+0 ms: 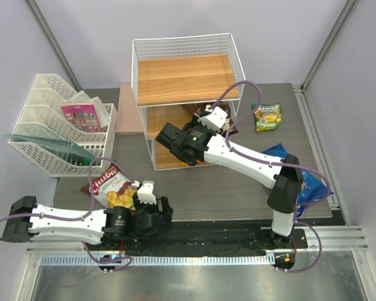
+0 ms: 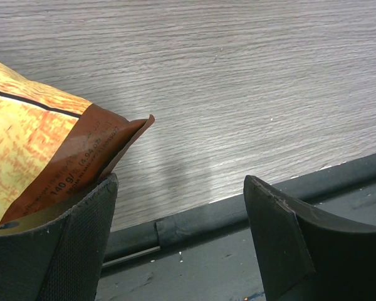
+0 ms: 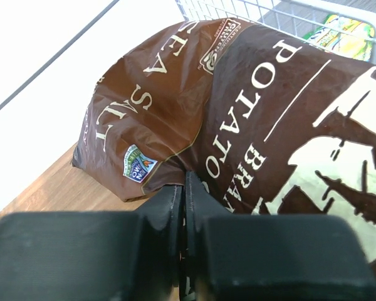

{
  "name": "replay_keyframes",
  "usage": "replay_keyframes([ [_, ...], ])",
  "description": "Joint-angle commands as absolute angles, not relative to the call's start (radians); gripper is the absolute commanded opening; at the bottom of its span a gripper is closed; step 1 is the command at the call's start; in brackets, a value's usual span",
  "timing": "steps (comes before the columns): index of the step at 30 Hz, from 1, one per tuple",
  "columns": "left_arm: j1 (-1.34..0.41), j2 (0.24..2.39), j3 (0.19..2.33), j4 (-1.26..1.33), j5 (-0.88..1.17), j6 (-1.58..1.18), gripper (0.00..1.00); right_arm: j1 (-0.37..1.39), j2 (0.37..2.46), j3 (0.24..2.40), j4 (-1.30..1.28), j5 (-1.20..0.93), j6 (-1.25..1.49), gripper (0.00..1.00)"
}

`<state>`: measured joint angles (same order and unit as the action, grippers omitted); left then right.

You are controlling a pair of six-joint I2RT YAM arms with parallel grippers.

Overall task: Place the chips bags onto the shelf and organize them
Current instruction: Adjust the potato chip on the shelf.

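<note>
At lower left the jaws of the left gripper stand wide apart and empty over the table edge, beside a corner of the Chuba bag, while at centre the right gripper pinches shut on the Sea Salt bag lying on a board inside the shelf, below its top tier

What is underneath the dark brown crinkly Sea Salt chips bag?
A light-brown wooden board of the white wire shelf shows beneath the left end of the dark brown Sea Salt bag. The bag covers the rest of that board, so anything under it cannot be seen.
</note>
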<state>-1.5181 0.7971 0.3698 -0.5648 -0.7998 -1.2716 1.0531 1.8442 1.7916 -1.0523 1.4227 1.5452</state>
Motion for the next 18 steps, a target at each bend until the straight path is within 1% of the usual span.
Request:
replay_keyframes([
  [1, -1.516, 0.802, 0.396, -0.604, -0.834, -1.279, 0.81, 1.042, 1.856, 1.815, -0.95, 1.45, 1.537, 0.11],
  [3, -1.516, 0.799, 0.391, -0.604, -0.834, -1.282, 0.81, 1.04, 1.856, 1.812, -0.93, 1.444, 1.511, 0.14],
  [4, -1.517, 0.798, 0.391, -0.603, -0.833, -1.284, 0.81, 1.04, 1.855, 1.812, -0.92, 1.442, 1.508, 0.2],
  [5, -1.516, 0.798, 0.393, -0.604, -0.833, -1.284, 0.81, 1.04, 1.845, 1.809, -0.913, 1.436, 1.509, 0.33],
  [6, -1.516, 0.798, 0.39, -0.604, -0.833, -1.284, 0.81, 1.04, 1.839, 1.795, -0.898, 1.434, 1.487, 0.37],
  [8, -1.516, 0.799, 0.393, -0.603, -0.836, -1.281, 0.81, 1.043, 1.797, 1.755, -0.749, 1.43, 1.393, 0.43],
  [9, -1.517, 0.799, 0.394, -0.603, -0.838, -1.278, 0.81, 1.042, 1.778, 1.69, -0.665, 1.413, 1.247, 0.47],
  [10, -1.516, 0.804, 0.397, -0.603, -0.841, -1.276, 0.81, 1.043, 1.754, 1.652, -0.508, 1.401, 1.173, 0.5],
  [11, -1.517, 0.805, 0.399, -0.601, -0.842, -1.272, 0.81, 1.042, 1.714, 1.588, -0.45, 1.387, 1.129, 0.56],
  [13, -1.517, 0.814, 0.402, -0.597, -0.845, -1.27, 0.81, 1.042, 1.675, 1.534, -0.335, 1.35, 1.042, 0.64],
  [15, -1.516, 0.821, 0.402, -0.594, -0.845, -1.269, 0.82, 1.046, 1.634, 1.487, -0.318, 1.326, 1.02, 0.65],
  [18, -1.516, 0.836, 0.4, -0.571, -0.842, -1.269, 0.82, 1.051, 1.592, 1.419, -0.273, 1.304, 0.967, 0.7],
])
